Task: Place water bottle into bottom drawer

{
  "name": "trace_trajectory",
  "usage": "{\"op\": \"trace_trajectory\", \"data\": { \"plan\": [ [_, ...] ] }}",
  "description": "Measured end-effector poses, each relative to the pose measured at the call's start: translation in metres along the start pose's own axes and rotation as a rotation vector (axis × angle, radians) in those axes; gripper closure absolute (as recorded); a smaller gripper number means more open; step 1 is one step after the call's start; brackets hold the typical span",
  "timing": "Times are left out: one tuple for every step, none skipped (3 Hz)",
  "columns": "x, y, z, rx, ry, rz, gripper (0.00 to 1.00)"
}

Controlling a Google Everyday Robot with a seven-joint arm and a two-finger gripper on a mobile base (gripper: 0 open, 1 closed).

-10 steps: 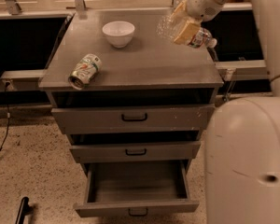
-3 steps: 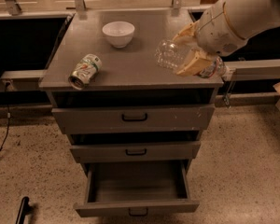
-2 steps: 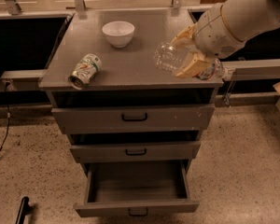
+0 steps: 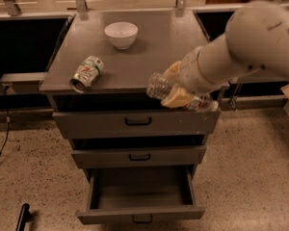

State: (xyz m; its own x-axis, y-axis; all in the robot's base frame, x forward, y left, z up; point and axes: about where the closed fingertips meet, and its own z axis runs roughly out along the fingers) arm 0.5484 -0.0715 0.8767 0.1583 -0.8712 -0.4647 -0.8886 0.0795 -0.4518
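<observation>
At the far left a black cable hangs down to the speckled floor, and near the bottom corner a dark rod-like object lies on this floor; what it is I cannot tell. On the left part of the grey cabinet top a green-and-white can lies on its side, near the front edge, with its open end toward the camera. Behind it and a little to the right a white bowl stands upright, well apart from the can. Under the top, the top drawer and the middle drawer are closed, while the bottom drawer is pulled out, so its deep inside is visible from above. More to the right, the water bottle is in the air, almost horizontal, over the front right edge of the cabinet top, high above the bottom drawer. Its clear ribbed end points to the left and its other end, with the label band, comes out low at the right. The gripper is clamped on the bottle, with one pale yellow finger above it and one below. From the gripper the thick white arm goes up to the right side.
</observation>
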Motion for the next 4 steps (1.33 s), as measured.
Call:
{"op": "trace_trajectory", "data": {
  "plan": [
    [0.01,0.048,0.046,-0.049,0.026,0.026,1.0],
    [0.014,0.062,0.056,-0.075,0.036,0.024,1.0],
    [0.023,0.065,0.084,-0.055,-0.023,0.039,1.0],
    [0.046,0.107,0.166,-0.084,-0.053,0.04,1.0]
  ]
}}
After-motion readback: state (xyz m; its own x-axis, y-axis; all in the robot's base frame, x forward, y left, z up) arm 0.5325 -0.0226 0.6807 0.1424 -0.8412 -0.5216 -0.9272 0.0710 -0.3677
